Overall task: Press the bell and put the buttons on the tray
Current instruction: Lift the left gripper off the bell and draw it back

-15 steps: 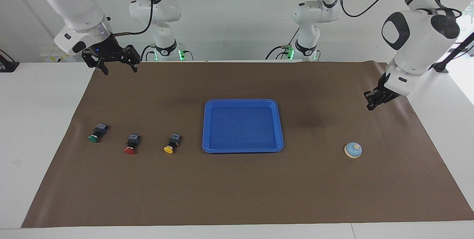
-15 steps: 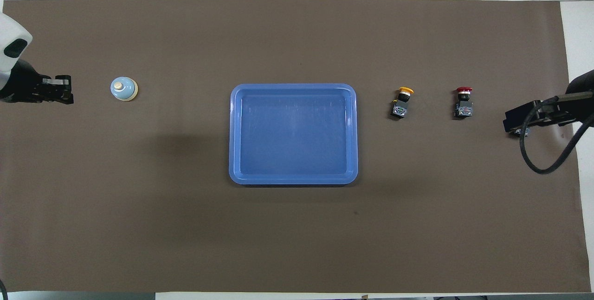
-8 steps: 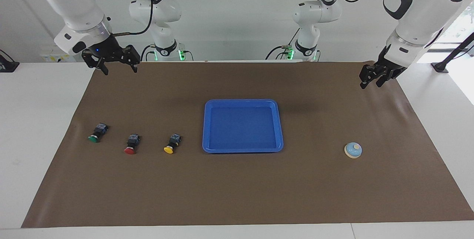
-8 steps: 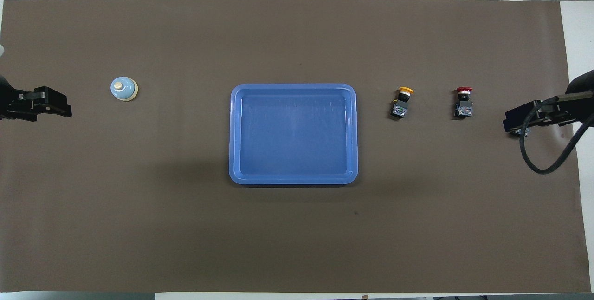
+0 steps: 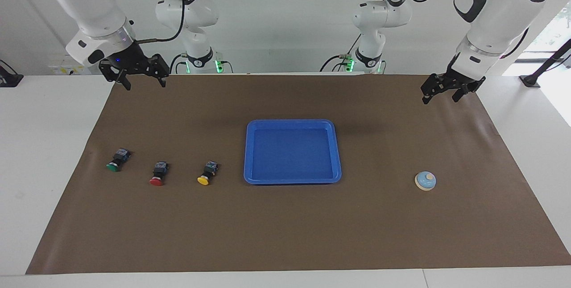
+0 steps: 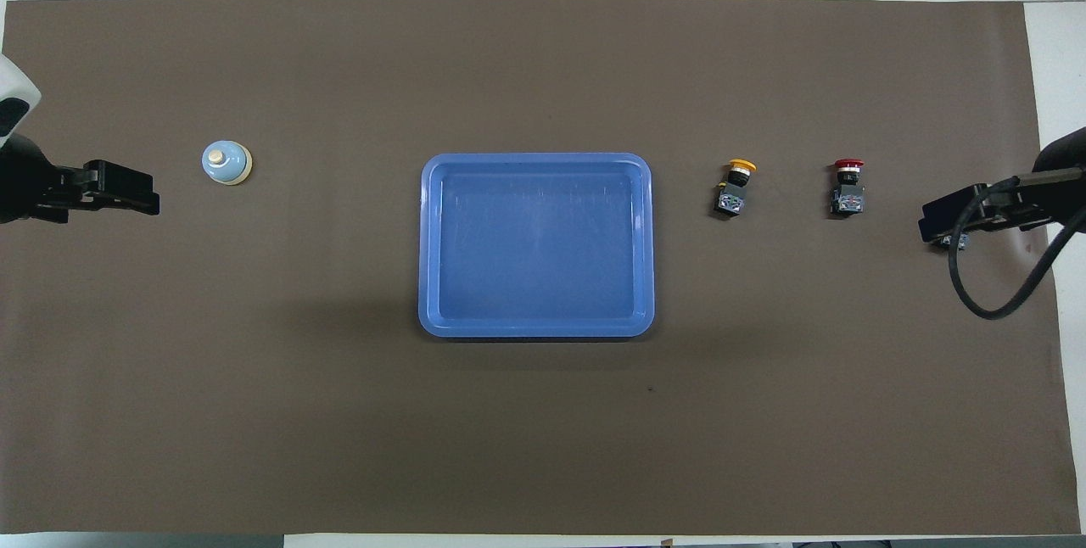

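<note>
**A:** Start at the fingers. Your left gripper [image 5: 446, 93] hangs with its fingers spread and nothing between them, up over the bare mat about midway between the robots' edge and the far edge, toward the left arm's end of the table. Your right gripper [image 5: 140, 77] is spread and empty too, over the mat's edge at the right arm's end; that arm looks to be waiting.

**B:** And the things I have to handle?

**A:** The bell [image 5: 425, 181] sits alone on the mat at the left arm's end, farther from the robots than the left gripper and well apart from it. The tray [image 5: 292, 180] lies mid-table, nothing in it. The yellow button [image 5: 207, 173], red button [image 5: 158, 174] and green button [image 5: 117, 160] lie on their sides in a row at the right arm's end, yellow nearest the tray.

**B:** What could go wrong?

**A:** If you come down on the bell with the fingers apart, I judge they may straddle the knob or strike the dome off-centre, so it slides without ringing. The buttons are small and round-capped; a pinch on the cap could roll or flick one away.

**B:** Anything in the way?

**A:** Nothing stands between either gripper and its target. From overhead the right gripper covers most of the green button, so check your aim in the facing view.
</note>
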